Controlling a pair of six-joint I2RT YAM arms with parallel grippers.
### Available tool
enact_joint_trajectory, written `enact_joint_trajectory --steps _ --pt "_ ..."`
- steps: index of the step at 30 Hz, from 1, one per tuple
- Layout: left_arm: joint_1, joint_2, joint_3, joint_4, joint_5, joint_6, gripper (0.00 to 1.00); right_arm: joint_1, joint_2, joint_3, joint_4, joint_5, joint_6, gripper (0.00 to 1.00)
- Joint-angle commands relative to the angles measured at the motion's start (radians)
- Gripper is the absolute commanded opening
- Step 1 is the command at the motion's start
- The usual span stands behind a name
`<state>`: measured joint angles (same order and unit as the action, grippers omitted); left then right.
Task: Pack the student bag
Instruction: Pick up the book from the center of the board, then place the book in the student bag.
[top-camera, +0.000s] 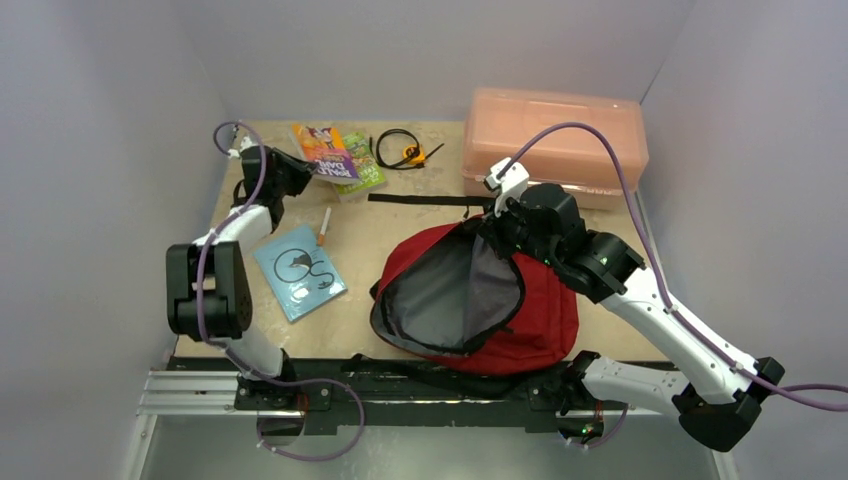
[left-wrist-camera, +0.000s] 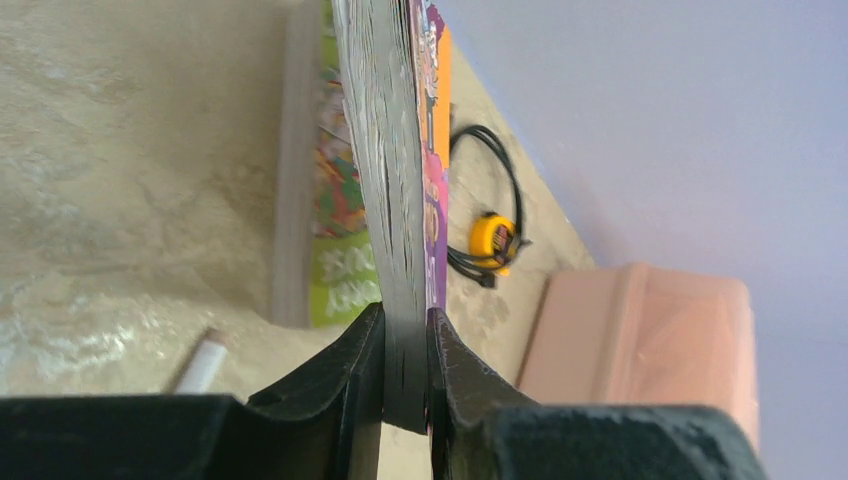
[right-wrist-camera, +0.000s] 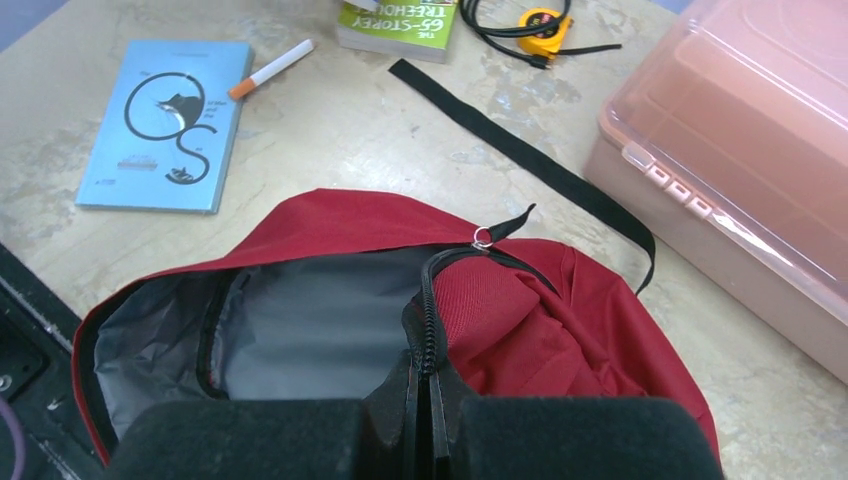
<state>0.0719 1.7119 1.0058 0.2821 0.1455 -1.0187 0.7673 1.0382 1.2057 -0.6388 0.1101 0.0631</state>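
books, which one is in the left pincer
The orange-and-purple book, clamped edge-on in the left pincer; the green book and light blue book lie flat.

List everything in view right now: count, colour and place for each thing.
student bag: one, dark red with grey lining, centre-right, mouth open
box: one, translucent pink, far right corner
orange book: one, orange and purple, far left, held in the left hand
green book: one, green, far edge, beside the orange book
blue book: one, light blue, flat, left of the bag
cigarette: one, white with orange tip, between blue and green books
cable: one, black with a yellow piece, far edge
strap: one, black, flat beyond the bag
table: one, beige
left hand: one, black, shut on the orange book
right hand: one, black, shut on the bag's zip edge
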Motion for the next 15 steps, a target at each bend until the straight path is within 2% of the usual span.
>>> enact_joint_trajectory --steps 1,5,8,11,15 --pt "0.001 -0.242 0.022 -0.131 0.121 0.090 0.00 0.002 -0.037 0.021 0.051 0.086 0.047 0.00" --pt "-0.015 -0.468 0.037 -0.384 0.287 0.181 0.00 0.003 -0.025 0.028 0.063 0.140 0.031 0.00" --pt "-0.089 -0.691 0.020 -0.548 0.315 0.333 0.00 0.001 0.004 0.045 0.044 0.212 0.014 0.00" --pt "-0.180 -0.909 -0.021 -0.651 0.331 0.458 0.00 -0.001 0.025 0.059 0.047 0.202 0.003 0.00" --pt "-0.225 -1.073 -0.114 -0.749 0.459 0.429 0.00 -0.001 0.036 0.065 0.080 0.172 0.001 0.00"
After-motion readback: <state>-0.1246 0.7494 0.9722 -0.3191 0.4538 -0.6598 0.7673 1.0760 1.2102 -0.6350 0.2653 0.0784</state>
